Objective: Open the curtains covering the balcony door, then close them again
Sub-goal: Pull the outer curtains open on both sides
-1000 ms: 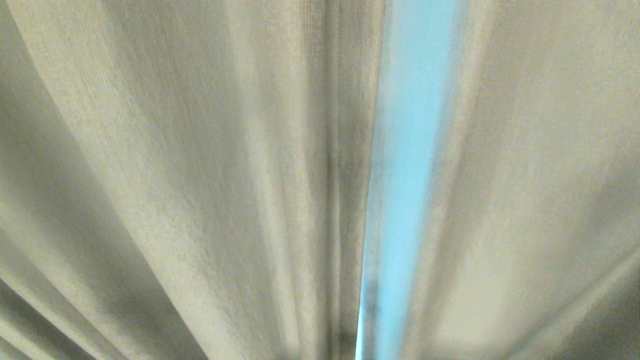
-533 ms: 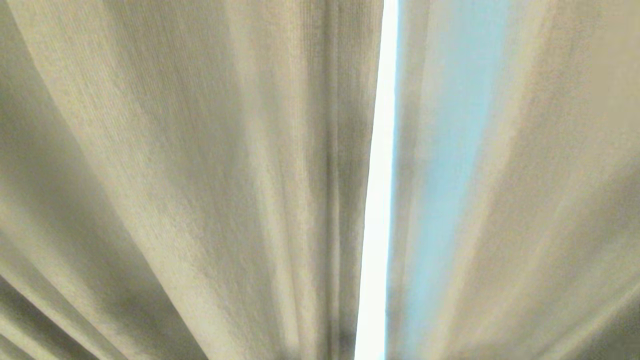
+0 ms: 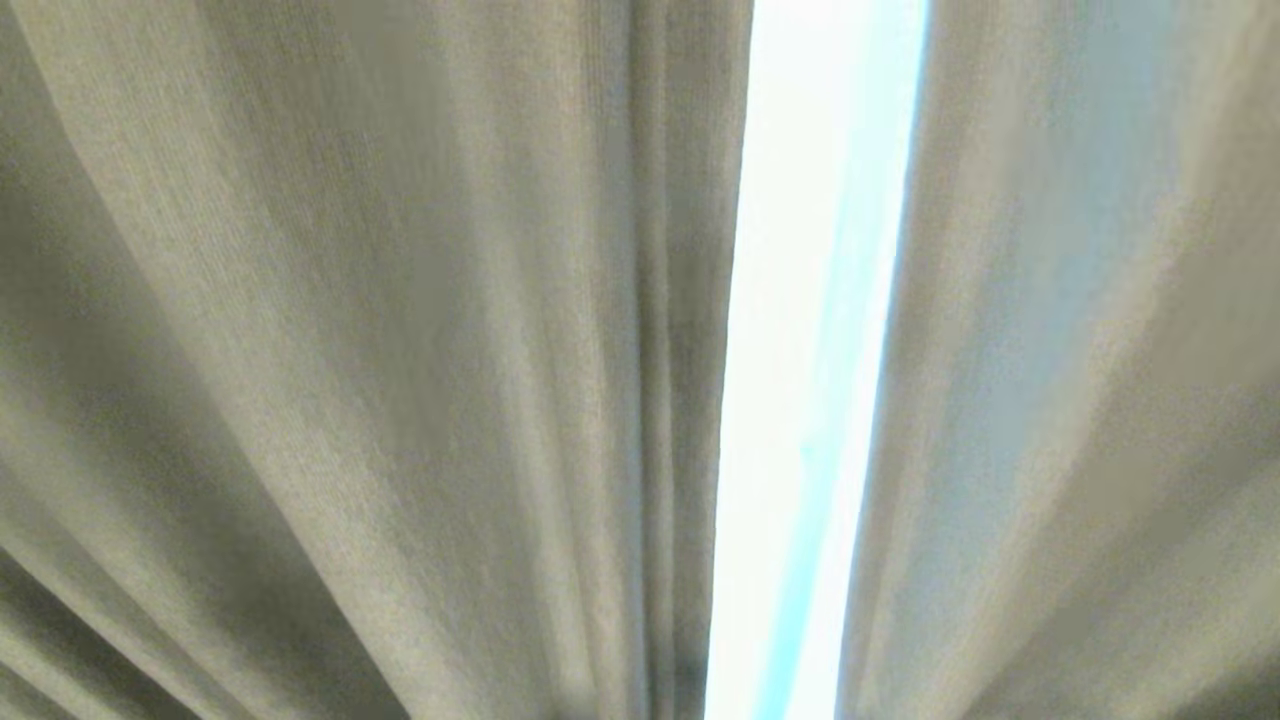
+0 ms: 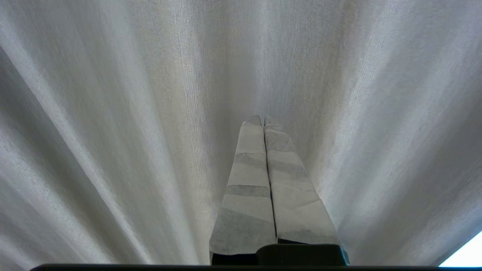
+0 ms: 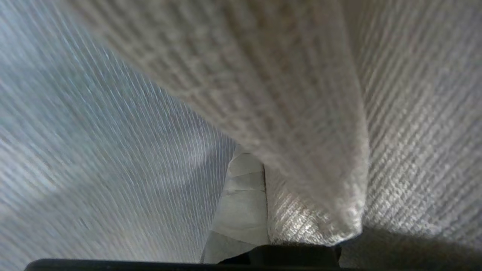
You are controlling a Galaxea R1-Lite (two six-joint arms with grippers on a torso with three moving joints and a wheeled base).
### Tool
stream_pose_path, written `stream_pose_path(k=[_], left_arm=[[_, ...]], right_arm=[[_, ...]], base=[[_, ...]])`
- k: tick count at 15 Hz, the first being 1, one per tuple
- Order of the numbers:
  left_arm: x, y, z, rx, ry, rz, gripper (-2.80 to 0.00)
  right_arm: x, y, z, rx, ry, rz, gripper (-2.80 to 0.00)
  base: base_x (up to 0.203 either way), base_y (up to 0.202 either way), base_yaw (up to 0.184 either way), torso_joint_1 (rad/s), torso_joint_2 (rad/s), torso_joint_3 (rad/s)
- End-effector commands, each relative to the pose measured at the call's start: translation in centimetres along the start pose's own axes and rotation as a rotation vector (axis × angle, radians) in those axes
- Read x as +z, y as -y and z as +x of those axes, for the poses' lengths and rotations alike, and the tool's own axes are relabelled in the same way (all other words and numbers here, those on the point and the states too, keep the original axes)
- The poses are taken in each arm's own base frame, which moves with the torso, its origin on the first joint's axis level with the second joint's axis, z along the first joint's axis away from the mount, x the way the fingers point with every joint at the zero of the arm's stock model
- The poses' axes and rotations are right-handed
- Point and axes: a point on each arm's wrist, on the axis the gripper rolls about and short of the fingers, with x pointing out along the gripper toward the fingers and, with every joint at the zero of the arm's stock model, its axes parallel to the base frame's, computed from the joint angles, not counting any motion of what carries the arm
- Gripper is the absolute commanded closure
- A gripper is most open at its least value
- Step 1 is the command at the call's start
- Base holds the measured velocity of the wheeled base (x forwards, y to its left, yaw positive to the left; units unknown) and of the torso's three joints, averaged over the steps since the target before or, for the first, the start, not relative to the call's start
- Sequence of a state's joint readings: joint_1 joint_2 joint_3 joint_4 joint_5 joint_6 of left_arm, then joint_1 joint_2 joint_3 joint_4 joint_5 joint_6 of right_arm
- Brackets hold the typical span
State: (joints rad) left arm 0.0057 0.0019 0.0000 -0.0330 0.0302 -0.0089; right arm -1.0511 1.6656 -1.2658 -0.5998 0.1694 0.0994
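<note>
The curtains fill the head view as two beige woven panels, one on the left and one on the right. A bright strip shows between them. The balcony door is hidden behind the glare. My right gripper is shut, and a thick fold of the right curtain lies over one finger, hiding it. The other taped finger shows beside the sheer layer. Whether any fabric is pinched I cannot tell. My left gripper is shut and empty, its tips close to pale curtain folds.
Fabric surrounds both wrist cameras on every side. A small bright patch shows at one corner of the left wrist view. No floor, wall or furniture is in view.
The bright strip between the two panels has widened. The right panel's edge has slid to the right, while the left panel has stayed where it was.
</note>
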Motion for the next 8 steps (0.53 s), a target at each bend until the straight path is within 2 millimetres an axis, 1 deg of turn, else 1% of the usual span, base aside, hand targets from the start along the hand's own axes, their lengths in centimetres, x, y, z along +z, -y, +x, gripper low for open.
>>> stream_pose_path(k=[1, 8], left_arm=[[0.0, 0.0, 0.0, 0.001, 0.001, 0.0, 0.0], [0.0, 0.0, 0.0, 0.001, 0.001, 0.0, 0.0]], right_arm=[[-0.7, 0.9, 0.7, -0.017, -0.019, 0.0, 0.0], [-0.9, 2.1, 0.8, -0.038, -0.021, -0.006, 0.0]], base=[[0.0, 0.0, 0.0, 0.0, 0.0, 0.0], [0.0, 0.0, 0.0, 0.0, 0.0, 0.0]])
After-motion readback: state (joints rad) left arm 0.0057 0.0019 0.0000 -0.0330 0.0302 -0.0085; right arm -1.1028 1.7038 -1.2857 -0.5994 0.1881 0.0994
